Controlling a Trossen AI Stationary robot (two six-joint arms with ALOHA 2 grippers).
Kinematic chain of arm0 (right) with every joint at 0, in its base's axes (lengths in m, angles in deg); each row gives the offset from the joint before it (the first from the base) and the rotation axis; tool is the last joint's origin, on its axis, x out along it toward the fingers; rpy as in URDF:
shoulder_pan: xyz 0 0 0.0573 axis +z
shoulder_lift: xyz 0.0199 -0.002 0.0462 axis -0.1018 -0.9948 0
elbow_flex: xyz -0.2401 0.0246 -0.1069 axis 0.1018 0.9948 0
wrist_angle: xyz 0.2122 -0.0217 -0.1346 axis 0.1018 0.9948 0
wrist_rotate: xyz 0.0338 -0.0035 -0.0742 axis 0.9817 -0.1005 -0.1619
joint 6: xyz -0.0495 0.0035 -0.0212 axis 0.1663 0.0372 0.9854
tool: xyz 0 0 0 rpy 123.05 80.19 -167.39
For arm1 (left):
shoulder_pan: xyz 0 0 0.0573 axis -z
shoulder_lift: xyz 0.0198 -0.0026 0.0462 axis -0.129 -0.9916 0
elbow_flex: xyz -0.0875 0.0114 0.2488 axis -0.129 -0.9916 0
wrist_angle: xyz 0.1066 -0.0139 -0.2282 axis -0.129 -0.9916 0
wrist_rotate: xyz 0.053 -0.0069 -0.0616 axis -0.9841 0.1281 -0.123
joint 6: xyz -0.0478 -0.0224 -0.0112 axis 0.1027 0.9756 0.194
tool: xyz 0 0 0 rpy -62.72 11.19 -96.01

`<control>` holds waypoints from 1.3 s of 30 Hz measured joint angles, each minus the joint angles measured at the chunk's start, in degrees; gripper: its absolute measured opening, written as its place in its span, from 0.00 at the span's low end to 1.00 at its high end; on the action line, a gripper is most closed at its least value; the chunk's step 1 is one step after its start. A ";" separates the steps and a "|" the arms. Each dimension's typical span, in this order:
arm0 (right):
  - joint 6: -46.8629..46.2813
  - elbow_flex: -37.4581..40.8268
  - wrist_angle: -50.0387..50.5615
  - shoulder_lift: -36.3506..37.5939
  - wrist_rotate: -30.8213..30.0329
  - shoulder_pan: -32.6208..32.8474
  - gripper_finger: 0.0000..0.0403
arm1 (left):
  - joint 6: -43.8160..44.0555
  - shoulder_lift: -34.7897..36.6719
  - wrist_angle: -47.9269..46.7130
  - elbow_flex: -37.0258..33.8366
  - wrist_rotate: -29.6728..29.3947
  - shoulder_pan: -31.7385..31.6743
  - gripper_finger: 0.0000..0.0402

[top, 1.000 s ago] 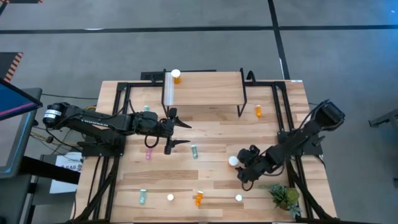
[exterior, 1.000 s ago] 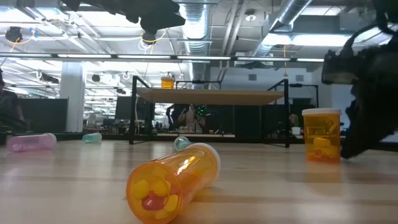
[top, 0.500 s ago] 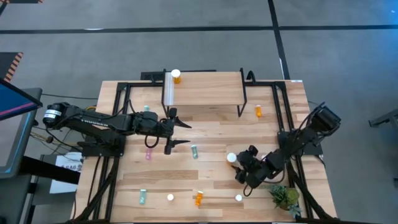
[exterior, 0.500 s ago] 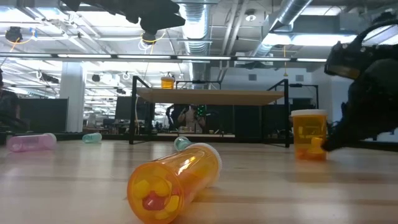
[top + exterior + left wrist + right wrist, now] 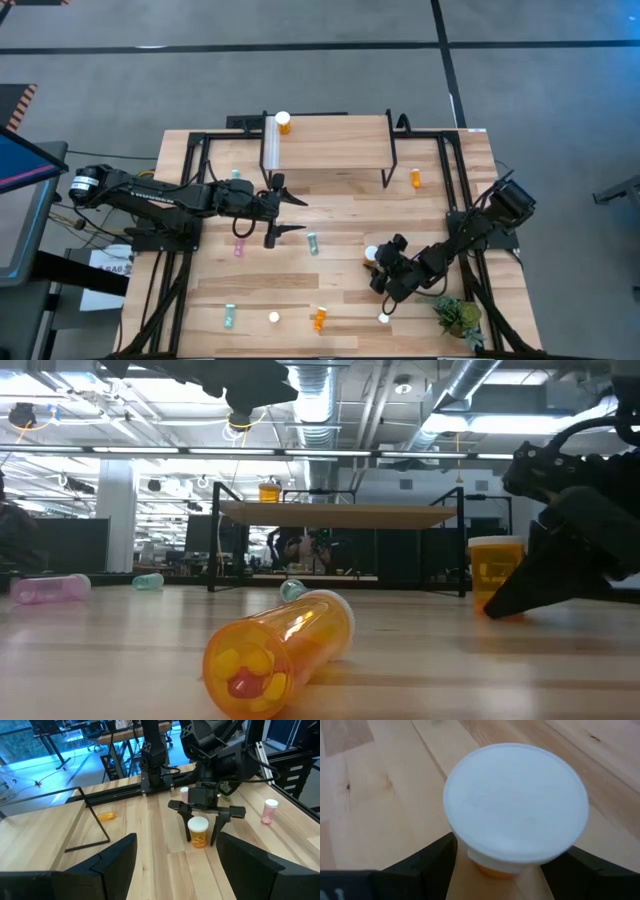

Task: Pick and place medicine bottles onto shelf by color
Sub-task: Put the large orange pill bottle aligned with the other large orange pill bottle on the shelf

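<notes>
Orange wide bottle (image 5: 199, 831) with the big white lid stands upright between the right gripper's (image 5: 201, 823) fingers, which are spread wide on either side, not clamped yet. Right wrist view looks almost straight down on the lid, body just under it.

Suggest: stay at this height so the pads meet the orange body, not the lid rim, centre it, then close slowly so it doesn't tip or skid.

Shelf (image 5: 330, 140) sits well ahead of that gripper, across the table, with one small orange bottle (image 5: 283, 122) already on its far corner; the wide one likely belongs beside it.

Left gripper (image 5: 290, 215) hovers with fingers apart, empty, just short of the shelf.
</notes>
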 joint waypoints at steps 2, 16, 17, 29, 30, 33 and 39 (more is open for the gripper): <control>-0.07 0.03 -0.02 0.14 -0.05 0.00 0.71 | 0.00 0.00 0.07 0.00 0.00 0.00 0.65; -0.19 0.07 -1.46 0.37 -0.43 -0.11 0.42 | 0.87 0.00 0.26 0.00 -0.01 0.00 0.65; -0.19 0.06 -1.82 0.37 -0.43 -0.11 0.41 | 0.96 0.00 0.23 0.00 0.10 0.00 0.65; 10.70 -7.11 -1.92 0.37 -1.48 -4.29 0.52 | 0.68 -0.57 0.61 -0.02 5.25 0.00 0.65; 12.59 -8.10 -1.95 0.37 -1.48 -4.95 0.52 | 0.51 -1.46 1.36 0.00 5.51 -0.01 0.65; 18.34 -11.18 -1.91 0.37 -1.45 -6.82 0.50 | 0.49 -4.58 2.54 -0.08 6.33 -0.06 0.66; 25.61 -15.51 -1.57 0.42 -1.44 -9.35 0.48 | -0.25 -11.73 1.43 3.44 6.29 -0.88 0.72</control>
